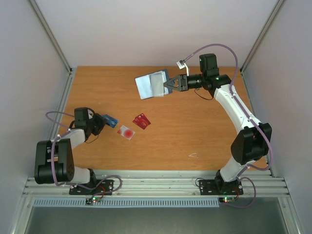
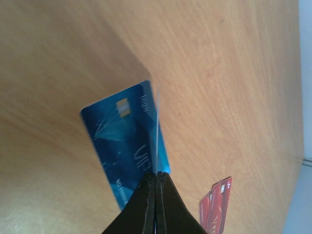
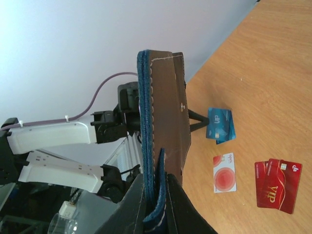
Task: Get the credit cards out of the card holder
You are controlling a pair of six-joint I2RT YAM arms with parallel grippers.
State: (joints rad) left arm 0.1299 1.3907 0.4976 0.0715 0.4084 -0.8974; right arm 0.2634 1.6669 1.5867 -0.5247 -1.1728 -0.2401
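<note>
My right gripper (image 1: 167, 86) (image 3: 156, 178) is shut on the edge of the card holder (image 1: 151, 84) (image 3: 165, 107) and holds it unfolded in the air over the far middle of the table. Its pale blue pockets face up in the top view, and no card shows in them. My left gripper (image 1: 103, 121) (image 2: 157, 174) is shut on the teal-blue credit card (image 1: 111, 121) (image 2: 131, 141) (image 3: 219, 124), held on edge just above the wood at the left. The pale card with a red circle (image 1: 126, 132) (image 3: 224, 172) lies flat beside it. Two overlapping red cards (image 1: 142, 121) (image 2: 217, 204) (image 3: 278, 185) lie to its right.
The wooden table (image 1: 195, 131) is boxed in by pale walls and an aluminium frame (image 1: 63, 92) on the left, back and right. Both arm bases stand on the metal rail (image 1: 156, 185) at the near edge. A small white mark (image 1: 193, 155) sits on the wood near the front right.
</note>
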